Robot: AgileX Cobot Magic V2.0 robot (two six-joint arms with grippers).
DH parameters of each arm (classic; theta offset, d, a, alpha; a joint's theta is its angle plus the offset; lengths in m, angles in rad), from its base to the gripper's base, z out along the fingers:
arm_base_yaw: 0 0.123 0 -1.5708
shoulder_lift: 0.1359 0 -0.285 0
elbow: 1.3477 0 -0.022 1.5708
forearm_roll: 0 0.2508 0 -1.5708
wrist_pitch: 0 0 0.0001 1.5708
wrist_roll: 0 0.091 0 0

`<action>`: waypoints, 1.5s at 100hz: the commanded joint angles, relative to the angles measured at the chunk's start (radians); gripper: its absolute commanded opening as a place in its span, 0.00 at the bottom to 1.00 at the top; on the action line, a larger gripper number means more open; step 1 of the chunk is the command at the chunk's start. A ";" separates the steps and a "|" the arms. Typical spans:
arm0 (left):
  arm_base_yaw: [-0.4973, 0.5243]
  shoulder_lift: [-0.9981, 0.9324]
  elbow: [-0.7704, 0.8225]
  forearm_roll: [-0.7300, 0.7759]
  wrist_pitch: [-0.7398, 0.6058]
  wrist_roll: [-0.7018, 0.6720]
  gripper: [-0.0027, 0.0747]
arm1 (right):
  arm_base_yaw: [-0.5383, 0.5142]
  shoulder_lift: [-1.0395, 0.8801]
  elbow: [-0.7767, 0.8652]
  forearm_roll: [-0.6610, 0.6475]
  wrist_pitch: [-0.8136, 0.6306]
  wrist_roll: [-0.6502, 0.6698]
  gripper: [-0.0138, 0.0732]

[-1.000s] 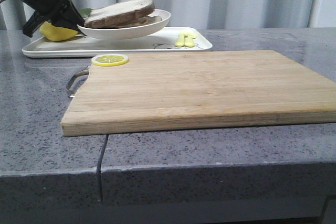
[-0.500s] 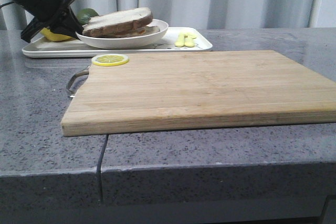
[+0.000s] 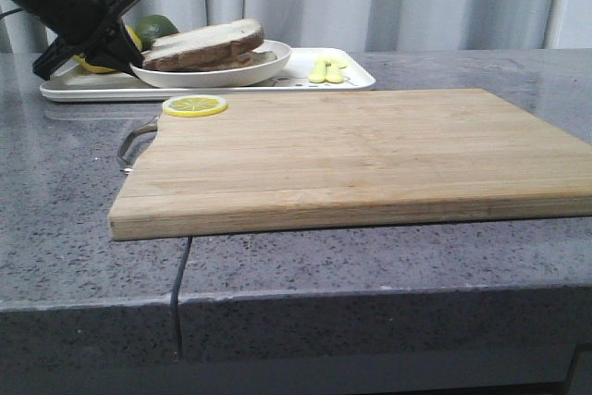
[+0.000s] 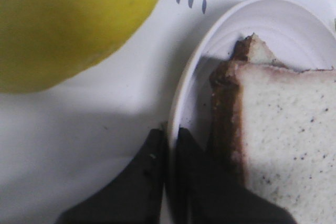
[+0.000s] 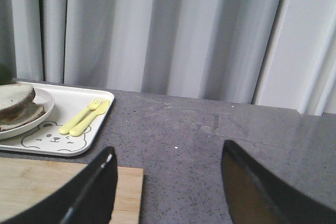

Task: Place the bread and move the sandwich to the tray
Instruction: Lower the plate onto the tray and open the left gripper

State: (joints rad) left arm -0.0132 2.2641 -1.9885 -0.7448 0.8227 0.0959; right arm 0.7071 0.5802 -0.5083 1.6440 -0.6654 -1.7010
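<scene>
Plate [image 3: 215, 71] and sandwich [image 3: 205, 44] sit lower than they did a second ago: then the plate hung tilted above the tray [image 3: 305, 78], and now it looks level and down on it, the left gripper [image 3: 127, 46] having sunk with it. In the left wrist view the two dark fingers [image 4: 152, 182] are pinched on the plate's rim, one either side, so the grip is not yet let go. That puts the move to the tray as good as done, in my judgement; what remains is to open and back away without dragging the plate.

The sandwich is a stack of white slices with a dark brown crust, the top slice speckled and lying a little askew. No egg shows from these angles (it may be hidden between the slices). A lemon [image 4: 68, 24] lies just beside the plate on the tray, and a yellow fork and spoon [image 5: 84, 117] rest at the tray's far end.

The right gripper [image 5: 168, 187] hangs with its fingers spread wide, holding nothing, over the corner of the cutting board [image 3: 351, 154].
</scene>
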 commanded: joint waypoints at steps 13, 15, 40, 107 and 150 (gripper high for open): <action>-0.007 -0.060 -0.036 -0.068 -0.024 -0.010 0.01 | -0.007 -0.004 -0.027 -0.045 -0.002 -0.005 0.67; -0.007 -0.060 -0.036 -0.068 -0.024 -0.010 0.01 | -0.007 -0.004 -0.027 -0.045 -0.002 -0.005 0.67; -0.007 -0.060 -0.036 -0.068 -0.024 -0.010 0.01 | -0.007 -0.004 -0.027 -0.046 -0.003 -0.005 0.67; -0.007 -0.060 -0.036 -0.068 -0.012 -0.010 0.23 | -0.007 -0.004 -0.027 -0.046 -0.006 -0.005 0.67; -0.005 -0.060 -0.072 -0.059 0.025 -0.010 0.31 | -0.007 -0.004 -0.027 -0.046 -0.006 -0.005 0.67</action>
State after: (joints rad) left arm -0.0132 2.2674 -2.0102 -0.7625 0.8490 0.0935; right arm 0.7071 0.5789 -0.5083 1.6440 -0.6724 -1.7010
